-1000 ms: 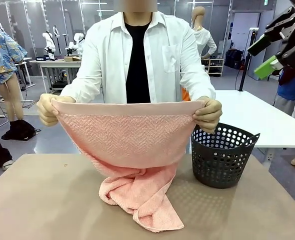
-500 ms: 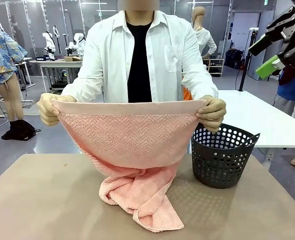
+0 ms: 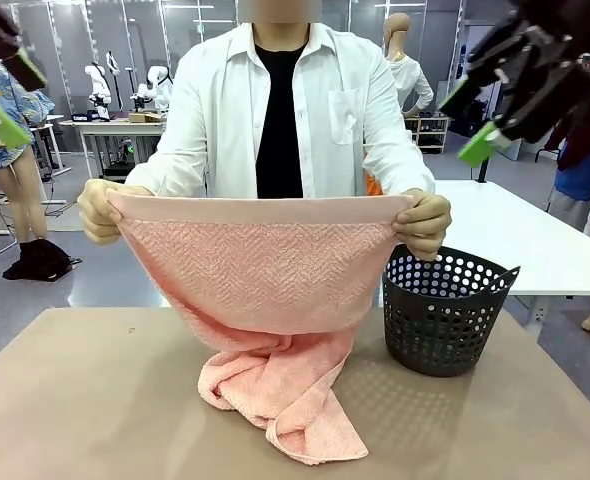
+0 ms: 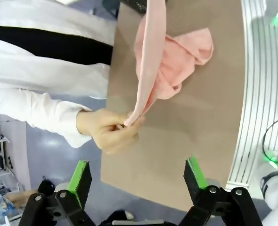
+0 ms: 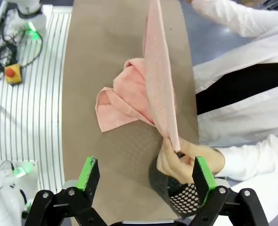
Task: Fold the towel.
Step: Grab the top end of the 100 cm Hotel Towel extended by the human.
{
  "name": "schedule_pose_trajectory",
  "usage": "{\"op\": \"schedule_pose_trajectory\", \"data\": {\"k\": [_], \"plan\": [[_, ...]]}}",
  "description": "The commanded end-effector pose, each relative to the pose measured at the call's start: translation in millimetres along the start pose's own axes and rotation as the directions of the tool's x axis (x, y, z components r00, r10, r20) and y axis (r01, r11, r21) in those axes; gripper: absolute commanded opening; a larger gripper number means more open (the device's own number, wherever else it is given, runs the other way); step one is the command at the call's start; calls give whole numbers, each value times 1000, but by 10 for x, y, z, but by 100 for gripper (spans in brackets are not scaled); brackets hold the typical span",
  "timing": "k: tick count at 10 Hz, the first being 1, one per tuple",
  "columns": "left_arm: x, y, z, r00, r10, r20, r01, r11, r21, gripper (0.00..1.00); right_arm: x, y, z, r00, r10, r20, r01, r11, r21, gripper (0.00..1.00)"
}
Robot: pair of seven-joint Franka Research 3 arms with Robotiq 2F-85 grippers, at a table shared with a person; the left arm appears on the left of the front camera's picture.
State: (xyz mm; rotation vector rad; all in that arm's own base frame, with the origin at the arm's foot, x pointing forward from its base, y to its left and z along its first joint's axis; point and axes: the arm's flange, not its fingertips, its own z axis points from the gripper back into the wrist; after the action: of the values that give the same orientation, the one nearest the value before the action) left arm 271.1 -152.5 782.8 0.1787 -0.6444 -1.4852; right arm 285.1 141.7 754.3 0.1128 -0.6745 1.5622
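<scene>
Movement has been made by both arms while the towel (image 3: 260,265) has been kept almost as it was. The left pincer (image 3: 37,118) has been brought into the upper left of the front view, and the right pincer (image 3: 453,136) has been swung down and leftward from the upper right corner toward the person. Both pincers are held wide, with nothing between them. The towel's plain top band is stretched level between one hand (image 3: 100,212) of the person at the left and the other hand (image 3: 425,225) at the right, above the far side of the surface (image 3: 85,400). Its middle hangs in a sag and its lower part lies bunched on the surface near the middle, just left of the dark perforated basket (image 3: 445,320). In each wrist view a held corner is seen ahead of that pincer. It is judged that the top corners are being offered and that a handover is being approached. No fold has yet been made, so the task is considered barely begun.
</scene>
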Motion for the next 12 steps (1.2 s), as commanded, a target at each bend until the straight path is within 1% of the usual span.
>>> {"op": "schedule_pose_trajectory", "data": {"k": [1,2,4,5,7,9,12], "plan": [[288,224,-149,995,-37,-92,32,998,-54,100,300,-90,-101,996,14,-88,-15,1000,-10,100],[433,259,-273,991,-54,-125,48,998,-51,100,414,-100,-171,991,33,-127,-37,999,-29,100],[689,333,-554,990,-77,-121,68,995,-73,100,597,-123,-314,990,60,-126,-62,998,-9,100],[759,346,-667,990,-78,-120,69,995,-76,100,632,-146,-387,988,58,-143,-59,998,-4,100],[815,374,-867,984,-76,-159,63,995,-81,100,659,-216,-499,983,48,-179,-52,998,-19,100],[826,361,-1014,986,-74,-151,57,991,-118,100,694,-323,-622,976,47,-211,-53,998,-24,100],[777,329,-1135,985,-68,-160,44,988,-150,100,710,-438,-868,965,30,-260,-28,1000,13,100]]}}
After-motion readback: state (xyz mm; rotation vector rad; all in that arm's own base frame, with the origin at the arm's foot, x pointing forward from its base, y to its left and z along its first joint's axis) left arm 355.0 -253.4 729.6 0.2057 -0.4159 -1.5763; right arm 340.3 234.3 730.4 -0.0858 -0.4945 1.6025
